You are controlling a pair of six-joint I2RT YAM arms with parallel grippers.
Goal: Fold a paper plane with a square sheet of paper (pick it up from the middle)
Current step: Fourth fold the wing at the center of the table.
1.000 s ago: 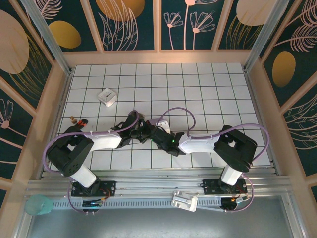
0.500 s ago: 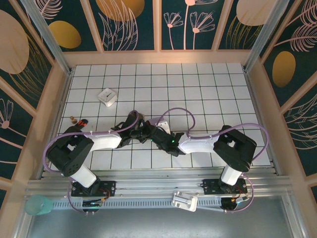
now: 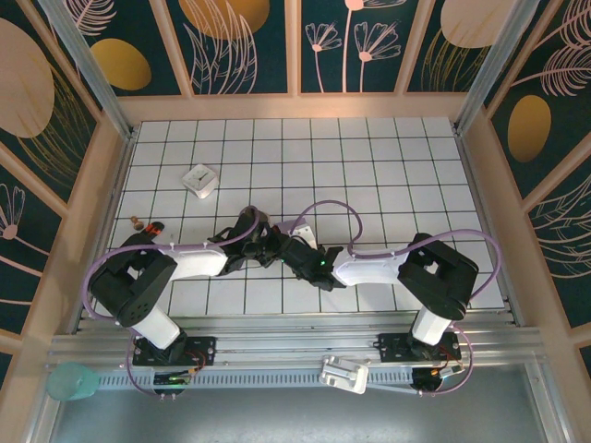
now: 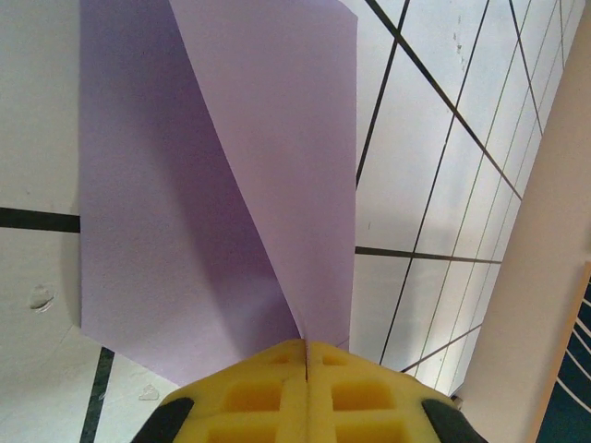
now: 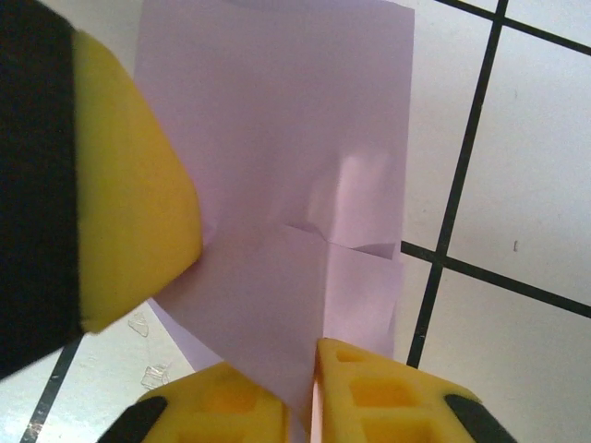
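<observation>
Square sheet of paper (image 4: pixel 212 185) is partly folded, one flap standing up off the tiled table (image 3: pixel 369 166), near-centre just ahead of the arms. Left gripper (image 4: pixel 306 346) is clamped on the crease end, pads flush. Right gripper (image 5: pixel 312 369) just narrowed onto the opposite edge and is still closing on the paper, so both ends look nearly secured for the next crease. Arms barely shifted otherwise. Left gripper's pad (image 5: pixel 129 185) crowds the right's side. White block (image 3: pixel 199 180) and small bits (image 3: pixel 146 224) sit well clear.

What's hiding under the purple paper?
The white tiled table lies under the purple paper; its black lines run in beneath it. Whatever is right below the paper is covered.
</observation>
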